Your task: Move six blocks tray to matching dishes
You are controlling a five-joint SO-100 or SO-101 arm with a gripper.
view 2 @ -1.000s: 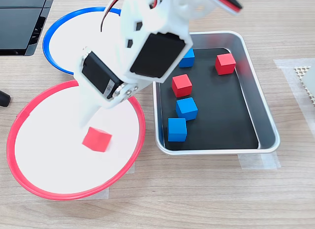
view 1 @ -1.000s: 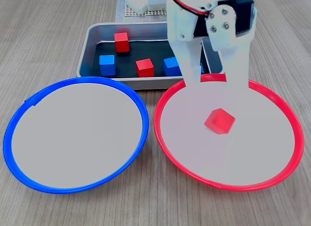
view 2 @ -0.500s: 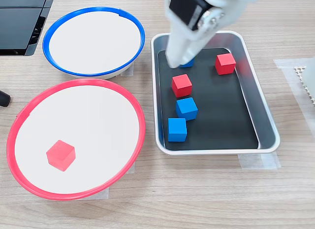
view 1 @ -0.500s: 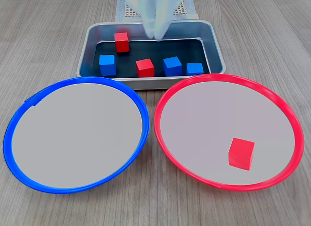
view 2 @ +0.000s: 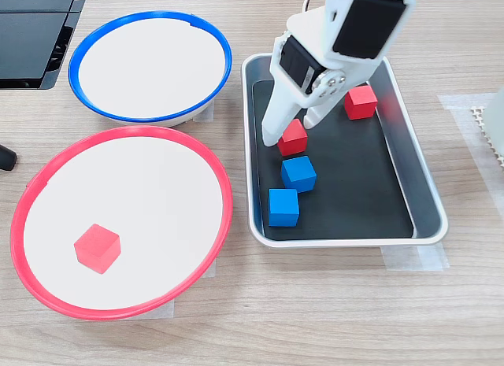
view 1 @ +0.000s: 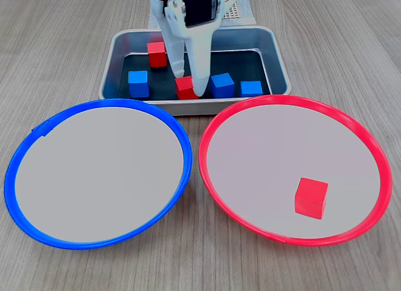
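Over the tray (view 2: 425,201), the gripper (view 2: 293,136) points down, fingers spread astride a red block (view 2: 295,139).

Your surface (view 1: 351,47) is pale wood-grain. Directly on it you have the metal tray (view 1: 279,59) at the back, with the blue-rimmed dish (view 1: 37,131) and the red-rimmed dish (view 1: 369,147) side by side in front, rims nearly touching.

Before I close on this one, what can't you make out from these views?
- Contact: the gripper straddles the red block, but the fingers cover its sides in both fixed views, so it is unclear whether the jaws touch it.
- One blue block: hidden behind the arm in a fixed view.
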